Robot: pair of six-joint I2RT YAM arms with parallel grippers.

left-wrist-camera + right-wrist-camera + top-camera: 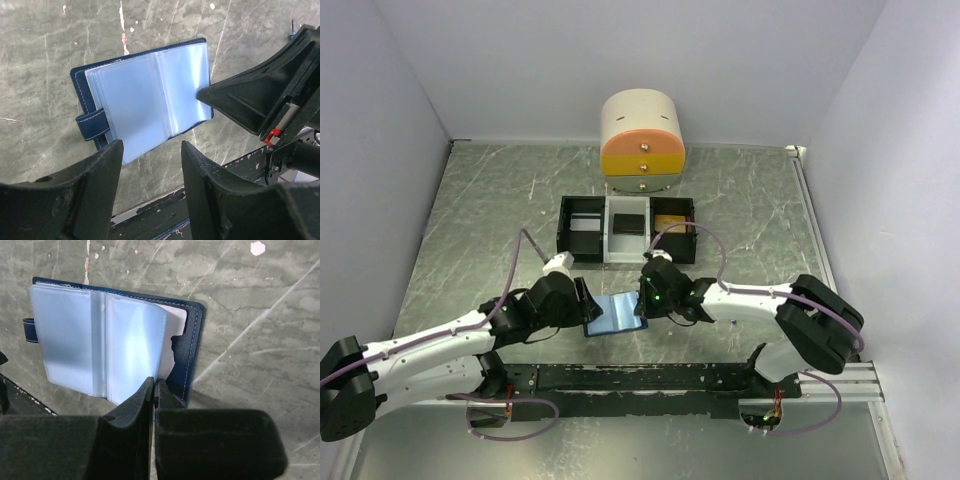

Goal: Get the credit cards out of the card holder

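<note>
The card holder lies open on the table between my grippers, light blue clear sleeves up, dark blue cover and clasp tab at one side; it also shows in the left wrist view and the right wrist view. My right gripper is shut on the free edge of one sleeve page, which is lifted and shows a white sheet behind it. My left gripper is open and empty, just above the holder's near edge. A tan-gold credit card lies in the tray's right compartment.
The black-and-white three-compartment tray stands behind the holder, with a dark item in its middle compartment. A cream, orange and yellow drawer unit stands at the back wall. A black rail runs along the near edge.
</note>
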